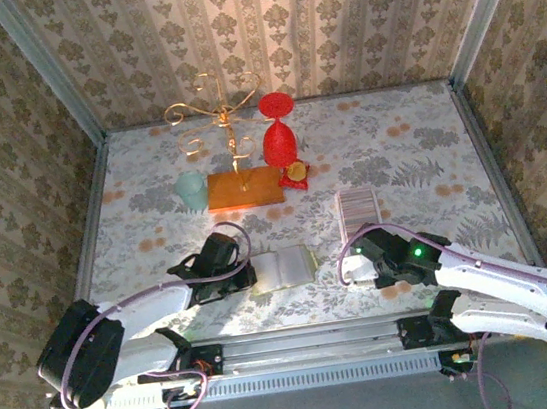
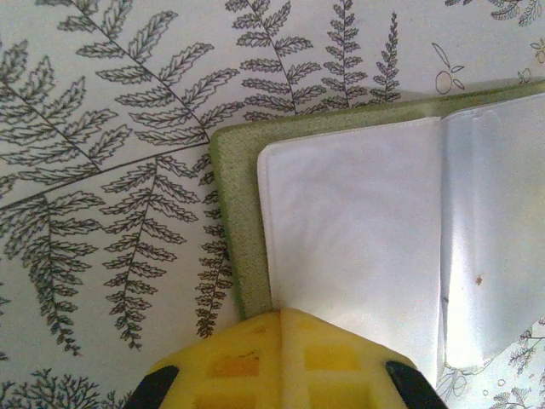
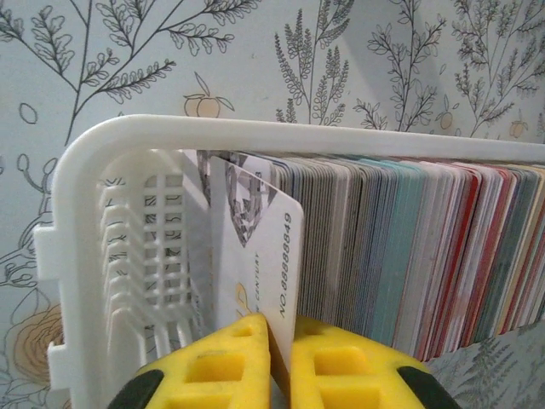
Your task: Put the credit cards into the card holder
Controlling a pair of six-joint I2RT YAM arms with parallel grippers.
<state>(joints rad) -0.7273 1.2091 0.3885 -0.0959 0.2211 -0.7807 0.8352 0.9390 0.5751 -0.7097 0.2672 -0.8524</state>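
Right pincer (image 3: 279, 345) is clamped thinly on the edge of a whitish, glossy plastic credit card (image 3: 260, 247), endmost in a tight multicoloured row (image 3: 409, 247) inside a white slotted plastic basket (image 3: 94, 221) right of the desk's middle. The card could twist loose or drag a neighbour out. Left pincer (image 2: 281, 341), fingers together, rests on the open green fabric card holder (image 2: 234, 221) by the near edge.

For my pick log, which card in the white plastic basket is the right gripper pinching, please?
The whitish number-printed plastic card at the row's end, near the basket's slotted wall, in the right gripper.
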